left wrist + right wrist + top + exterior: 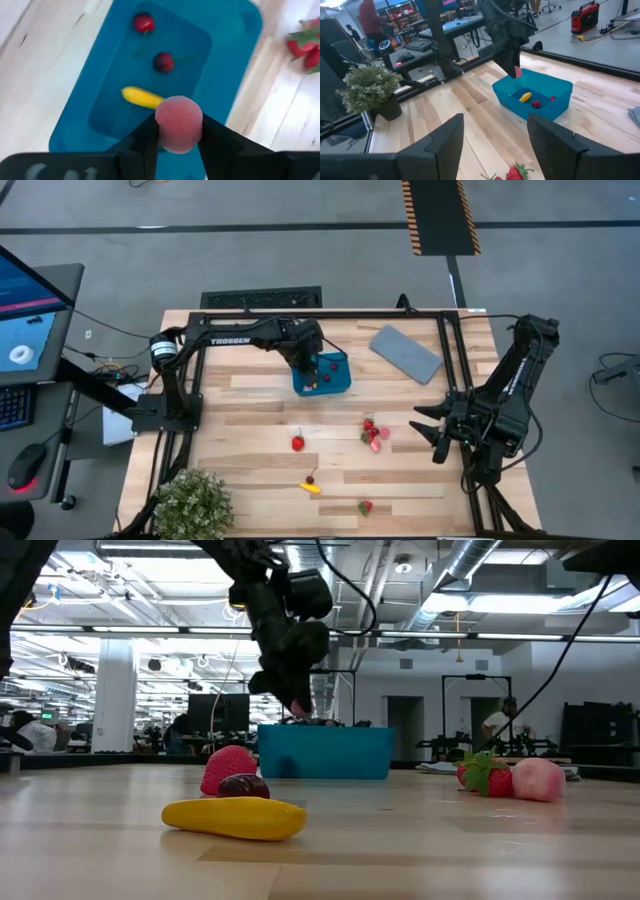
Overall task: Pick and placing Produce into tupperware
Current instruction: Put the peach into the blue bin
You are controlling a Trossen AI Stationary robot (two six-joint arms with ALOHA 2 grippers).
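My left gripper [310,370] hangs over the teal-blue tupperware [338,380], shut on a round pink fruit [178,124]. In the tupperware [227,65] lie a yellow piece [140,97], a dark red cherry [163,62] and a red berry [143,22]. More produce lies on the table: a red strawberry [297,443], a red-pink cluster [373,433], a yellow piece with a cherry [311,485], a strawberry [365,506]. My right gripper [432,432] is open and empty near the table's right edge. My left gripper pinches the round pink fruit [178,124] between its two fingers [147,137], on two opposite sides. The fingers point down from above. The fruit is lifted clear, above the tupperware's floor, near the yellow piece.
A flat grey lid [406,352] lies at the far right. A leafy green plant [192,502] stands at the near left corner. The black frame rails [190,380] run along the table's left and right sides. A monitor [30,305] stands off the table's left.
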